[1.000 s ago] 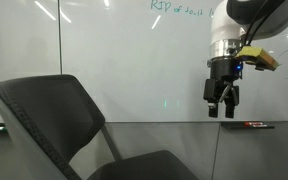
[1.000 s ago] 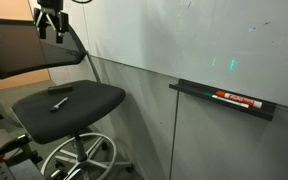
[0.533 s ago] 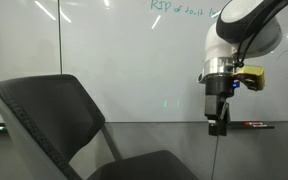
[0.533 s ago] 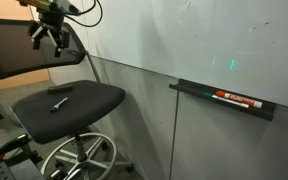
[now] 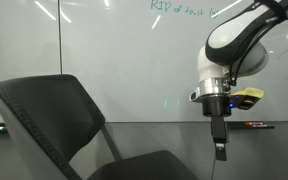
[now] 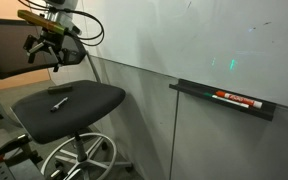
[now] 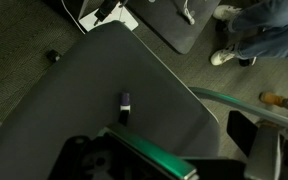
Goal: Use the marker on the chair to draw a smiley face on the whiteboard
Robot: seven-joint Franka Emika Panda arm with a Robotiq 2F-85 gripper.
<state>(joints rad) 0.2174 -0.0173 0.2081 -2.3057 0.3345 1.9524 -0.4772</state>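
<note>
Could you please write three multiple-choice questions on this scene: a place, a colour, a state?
1. Where does the dark marker lie? A on the chair seat; B in the wall tray; C in the tool.
2. What colour is the handwriting on the whiteboard? A red; B green; C blue.
3. How is the tool? A shut on the marker; B open and empty; C resting on the floor.
Answers: A, it rests on the seat; B, green strokes; B, jaws apart, nothing between.

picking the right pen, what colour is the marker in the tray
Tray marker: red and white, clearest in an exterior view.
</note>
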